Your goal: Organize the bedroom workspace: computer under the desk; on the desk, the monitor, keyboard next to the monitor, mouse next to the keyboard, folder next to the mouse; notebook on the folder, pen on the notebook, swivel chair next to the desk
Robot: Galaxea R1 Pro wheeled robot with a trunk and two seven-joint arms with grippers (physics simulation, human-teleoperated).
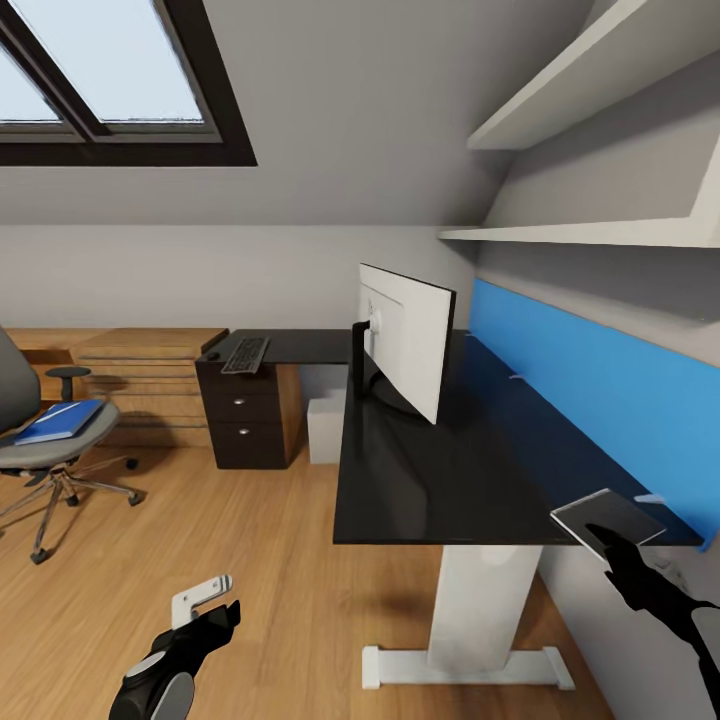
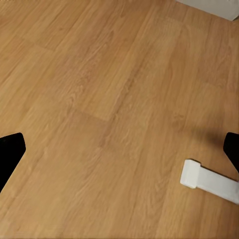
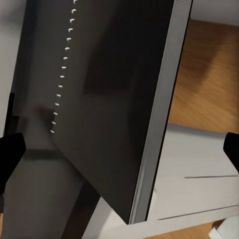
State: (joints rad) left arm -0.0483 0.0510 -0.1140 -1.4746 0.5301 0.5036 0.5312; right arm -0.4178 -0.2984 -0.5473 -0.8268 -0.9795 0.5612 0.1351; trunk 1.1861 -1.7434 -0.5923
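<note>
Pincers first. My left pincer [image 1: 205,600] hangs low over the wood floor [image 1: 250,560], fingers spread, nothing between them; its wrist view shows floorboards and the end of the desk's white foot [image 2: 209,181]. My right pincer [image 1: 610,535] is at the near right corner of the desk [image 1: 440,480], open around the notebook [image 1: 607,518], which sits tilted at the desk edge; I cannot tell whether it touches the top. Right wrist view: a dark slab with a row of pale marks between spread fingertips. Monitor [image 1: 405,340] stands mid-desk, pale back toward me. Computer [image 1: 326,430] is on the floor under the desk. Keyboard [image 1: 246,354] lies on the far left wing above the drawers [image 1: 240,420], mouse [image 1: 212,355] just beside it. Chair [image 1: 50,440] stands well apart at left, folder [image 1: 60,420] on its seat.
</note>
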